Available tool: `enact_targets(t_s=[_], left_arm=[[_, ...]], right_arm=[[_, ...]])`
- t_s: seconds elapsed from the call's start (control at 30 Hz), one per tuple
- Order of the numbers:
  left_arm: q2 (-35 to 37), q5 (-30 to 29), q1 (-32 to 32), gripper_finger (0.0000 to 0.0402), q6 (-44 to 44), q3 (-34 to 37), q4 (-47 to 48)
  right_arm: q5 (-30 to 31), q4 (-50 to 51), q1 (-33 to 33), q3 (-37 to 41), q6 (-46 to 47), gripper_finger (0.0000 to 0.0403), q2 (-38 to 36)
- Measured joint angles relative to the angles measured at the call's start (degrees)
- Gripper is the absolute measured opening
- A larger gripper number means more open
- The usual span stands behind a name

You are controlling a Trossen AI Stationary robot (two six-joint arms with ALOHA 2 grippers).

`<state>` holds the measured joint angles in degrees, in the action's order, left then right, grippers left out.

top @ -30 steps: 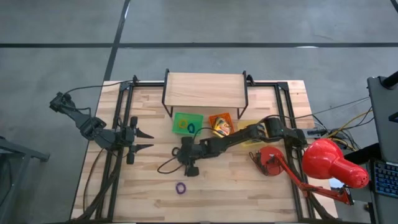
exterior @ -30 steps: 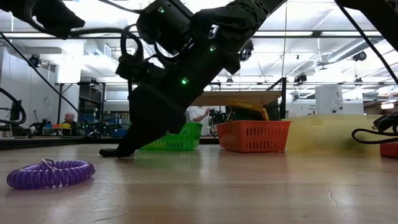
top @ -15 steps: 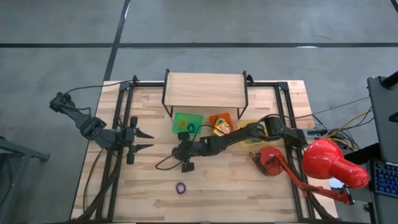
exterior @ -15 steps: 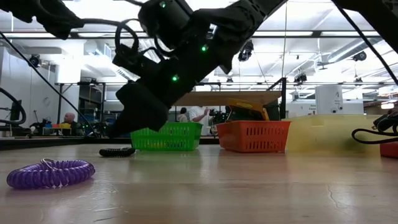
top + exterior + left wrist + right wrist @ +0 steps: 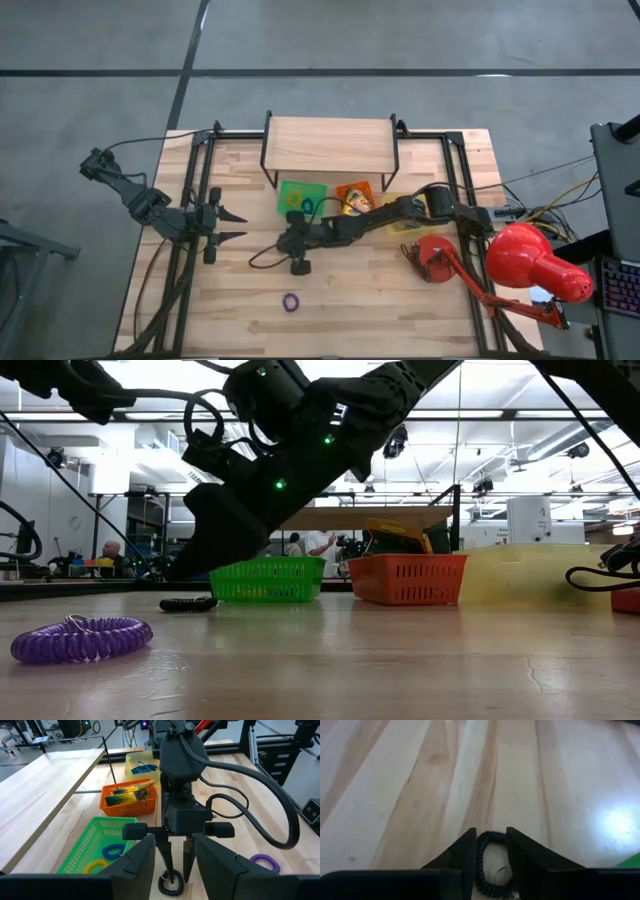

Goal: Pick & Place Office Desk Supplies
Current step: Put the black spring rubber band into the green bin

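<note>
Meanwhile, right gripper [image 5: 176, 870], fingers parted, straddles the black coil band [image 5: 170, 884] at table centre; purple coil band [image 5: 290, 301] at 6 o'clock remains unsorted.

Two slotted plastic trays, green [image 5: 95, 851] and orange; one solid-walled yellow [image 5: 134, 764] bin; two coiled loops lying on the table, black [image 5: 170, 883] and purple [image 5: 291, 301]; one red desk lamp [image 5: 535, 264].

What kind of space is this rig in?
Probably a robotics lab or workshop: bare concrete floor around the wooden table, open ceiling with strip lights, and workbenches with a person seated in the background.
</note>
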<state>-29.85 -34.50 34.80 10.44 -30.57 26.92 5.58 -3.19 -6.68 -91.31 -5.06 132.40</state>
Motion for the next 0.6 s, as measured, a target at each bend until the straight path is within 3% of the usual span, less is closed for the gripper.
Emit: enact_targets(t_s=[0.6], left_arm=[[0.0,0.0,0.0,0.0141,0.0,0.0,0.0]], right_arm=[[-0.5,6.0,-0.8,0.4,0.6,0.0100,0.0]])
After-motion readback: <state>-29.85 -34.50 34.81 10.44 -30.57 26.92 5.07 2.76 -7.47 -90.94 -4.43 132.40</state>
